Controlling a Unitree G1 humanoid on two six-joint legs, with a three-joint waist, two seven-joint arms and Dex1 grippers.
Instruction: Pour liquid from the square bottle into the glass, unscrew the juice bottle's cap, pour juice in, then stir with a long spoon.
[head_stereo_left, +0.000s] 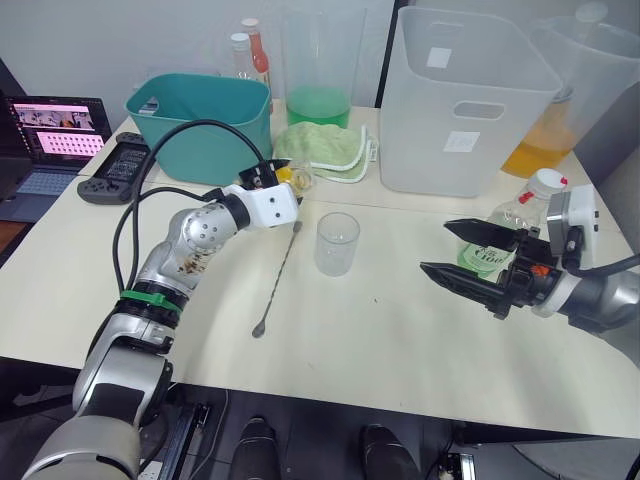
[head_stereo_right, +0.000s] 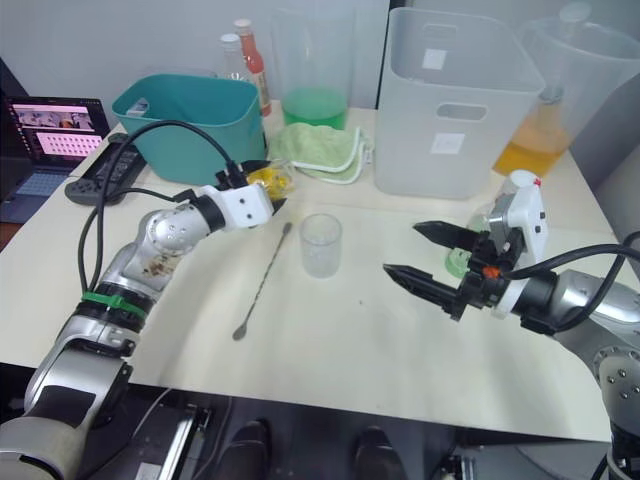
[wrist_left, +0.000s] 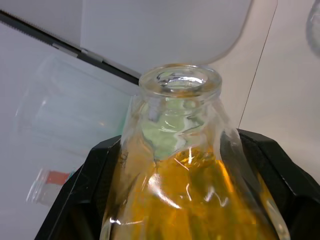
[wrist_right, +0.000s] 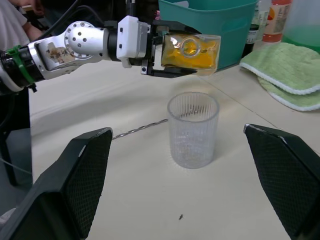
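- left gripper (wrist_right: 172, 50) clamped on the square bottle (wrist_right: 191, 51), held tipped, mouth open, behind the glass (head_stereo_left: 337, 243)
- right gripper (head_stereo_left: 472, 255) fingers spread wide, facing glass
- the long spoon (head_stereo_left: 277, 279) flat beside glass

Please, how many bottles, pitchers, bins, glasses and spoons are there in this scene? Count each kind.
bottles: 4 (square bottle, juice bottle, two slim bottles behind)
pitchers: 2 (green pitcher, orange pitcher)
bins: 2 (teal bin, white bin)
glass: 1
long spoon: 1
total: 10
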